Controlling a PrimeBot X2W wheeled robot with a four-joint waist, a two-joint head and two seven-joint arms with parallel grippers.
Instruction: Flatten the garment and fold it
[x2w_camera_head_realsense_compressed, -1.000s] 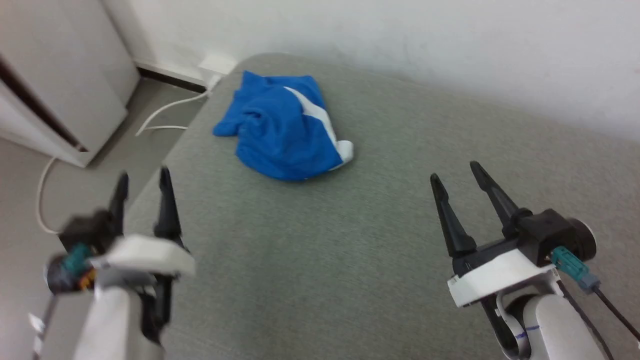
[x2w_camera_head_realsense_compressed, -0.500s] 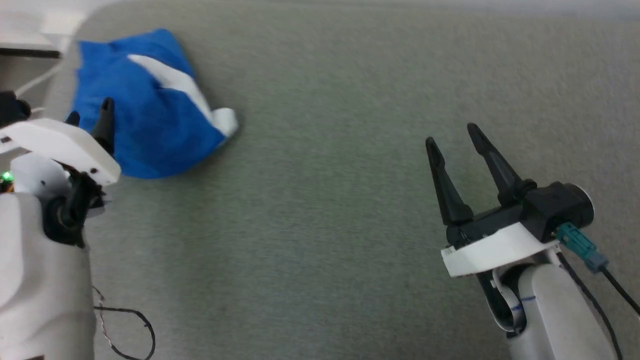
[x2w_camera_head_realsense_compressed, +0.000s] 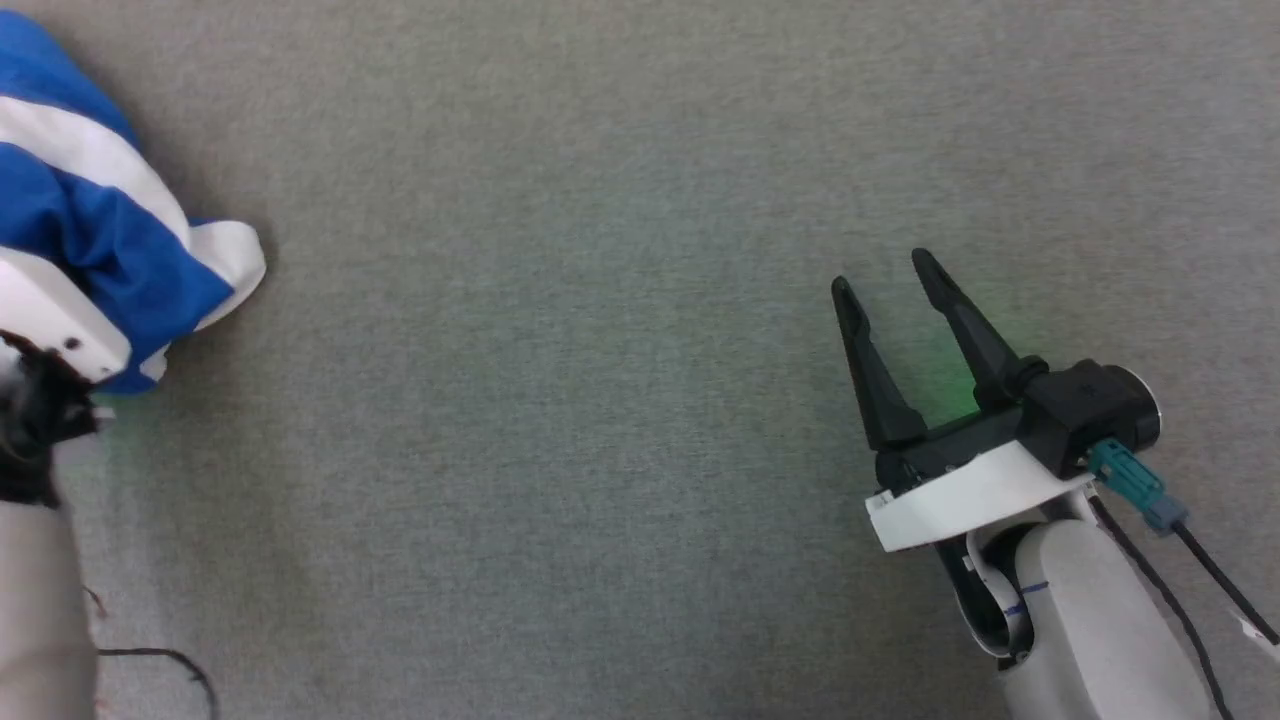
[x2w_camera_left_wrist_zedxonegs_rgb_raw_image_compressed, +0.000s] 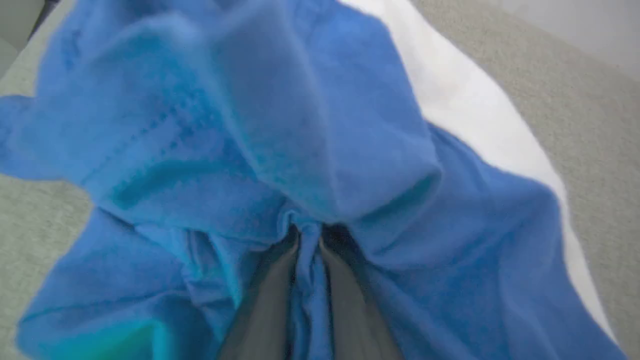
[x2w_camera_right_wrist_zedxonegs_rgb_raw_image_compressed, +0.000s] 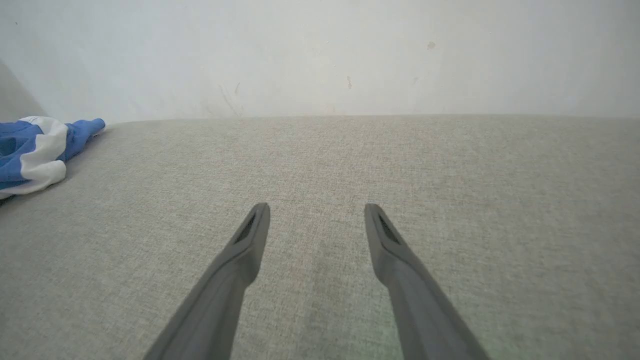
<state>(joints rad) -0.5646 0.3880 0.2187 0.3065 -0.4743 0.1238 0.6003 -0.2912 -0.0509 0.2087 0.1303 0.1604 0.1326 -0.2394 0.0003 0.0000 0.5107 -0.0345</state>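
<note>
The garment (x2w_camera_head_realsense_compressed: 95, 225), bright blue with white stripes, lies crumpled at the far left edge of the head view on the grey-green padded surface (x2w_camera_head_realsense_compressed: 560, 400). In the left wrist view my left gripper (x2w_camera_left_wrist_zedxonegs_rgb_raw_image_compressed: 310, 232) is sunk into the garment (x2w_camera_left_wrist_zedxonegs_rgb_raw_image_compressed: 300, 125), its two dark fingers drawn close with a fold of blue cloth pinched between them. Only its white wrist housing (x2w_camera_head_realsense_compressed: 40, 320) shows in the head view. My right gripper (x2w_camera_head_realsense_compressed: 880, 272) hovers open over bare surface at the lower right, far from the cloth. In the right wrist view the right gripper (x2w_camera_right_wrist_zedxonegs_rgb_raw_image_compressed: 315, 210) stands open, with the garment (x2w_camera_right_wrist_zedxonegs_rgb_raw_image_compressed: 30, 150) far left.
The padded surface (x2w_camera_right_wrist_zedxonegs_rgb_raw_image_compressed: 350, 160) runs back to a white wall (x2w_camera_right_wrist_zedxonegs_rgb_raw_image_compressed: 320, 55). A thin black cable (x2w_camera_head_realsense_compressed: 150, 660) loops by my left forearm at the lower left of the head view.
The head camera has swung, so the garment now sits at the picture's left edge. My left gripper went from open beside the surface into the garment and closed on a fold. The right gripper stays open.
</note>
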